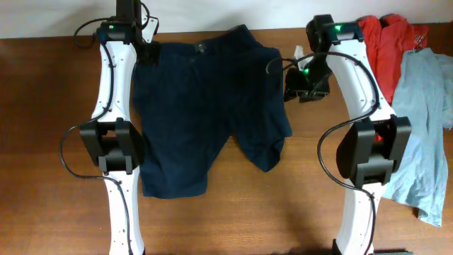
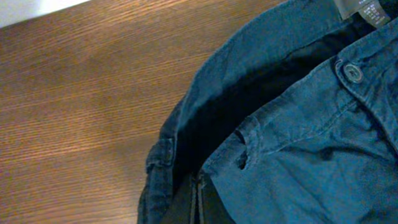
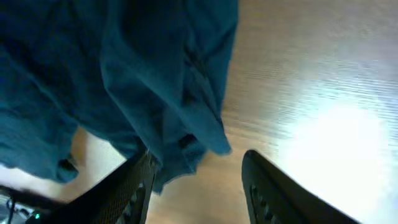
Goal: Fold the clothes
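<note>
The dark navy shorts [image 1: 202,106] lie spread on the wooden table, waistband at the far side and both legs pointing to the front. My left gripper [image 1: 148,53] is at the waistband's far left corner. In the left wrist view its dark fingers [image 2: 199,202] are pressed together inside the open waistband, by a belt loop, and the shorts [image 2: 298,162] fill the right half. My right gripper [image 1: 301,91] is just off the shorts' right edge. In the right wrist view it is open [image 3: 199,160], with the cloth's edge [image 3: 149,81] hanging by its left finger.
A red garment [image 1: 386,42] and a pale blue-grey shirt [image 1: 425,120] lie at the far right, beside and under the right arm. Both arm bases stand at the table's front edge. Bare wood [image 1: 276,205] shows in front of the shorts.
</note>
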Robot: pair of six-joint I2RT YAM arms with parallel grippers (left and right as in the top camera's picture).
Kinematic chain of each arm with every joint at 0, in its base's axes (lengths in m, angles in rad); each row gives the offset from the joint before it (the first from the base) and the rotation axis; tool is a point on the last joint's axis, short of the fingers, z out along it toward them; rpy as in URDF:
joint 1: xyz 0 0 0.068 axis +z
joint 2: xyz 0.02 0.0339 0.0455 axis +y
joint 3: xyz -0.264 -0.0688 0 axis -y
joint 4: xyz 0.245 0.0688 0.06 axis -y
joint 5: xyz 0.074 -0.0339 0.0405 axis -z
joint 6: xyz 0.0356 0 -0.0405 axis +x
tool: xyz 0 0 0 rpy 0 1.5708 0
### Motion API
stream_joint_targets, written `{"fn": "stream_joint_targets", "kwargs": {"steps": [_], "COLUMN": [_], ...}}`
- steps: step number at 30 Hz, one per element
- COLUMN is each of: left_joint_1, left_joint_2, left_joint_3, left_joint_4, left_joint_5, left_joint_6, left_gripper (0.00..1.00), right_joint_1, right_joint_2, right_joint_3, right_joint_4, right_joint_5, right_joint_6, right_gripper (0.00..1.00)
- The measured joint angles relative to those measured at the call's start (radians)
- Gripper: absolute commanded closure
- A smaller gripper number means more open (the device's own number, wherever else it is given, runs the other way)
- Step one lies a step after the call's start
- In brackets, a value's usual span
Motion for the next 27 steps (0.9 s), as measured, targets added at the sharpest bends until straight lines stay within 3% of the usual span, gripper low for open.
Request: {"fn": "stream_joint_targets", "kwargs": {"steps": [10, 12, 14, 15, 27], "left_joint_1": [0.000, 0.000, 0.000, 0.000, 0.000], "left_joint_2": [0.000, 0.000, 0.000, 0.000, 0.000], "left_joint_3": [0.000, 0.000, 0.000, 0.000, 0.000], "left_joint_4": [-0.021, -0.022, -0.023, -0.023, -0.026], "left_joint_5": [0.000, 0.000, 0.000, 0.000, 0.000], "left_joint_6": [-0.008, -0.011, -0.011, -0.011, -0.011], "left_gripper": [1.00, 1.00, 1.00, 1.00, 1.00], "right_joint_1": [0.009, 0.013, 0.017, 0.020, 0.172], "right_joint_2": [0.000, 0.000, 0.000, 0.000, 0.000], "right_joint_3": [-0.186, -0.214, -0.233, -0.245, -0.276], "right_joint_4": [0.180, 0.231, 0.270, 0.294, 0.282], "right_joint_5": [-0.089, -0.092, -0.091, -0.089, -0.041], "right_joint_6": [-0.116, -0.127, -0.132, -0.138, -0.119], "right_gripper": [0.51, 0.67, 0.93, 0.96, 0.96]}}
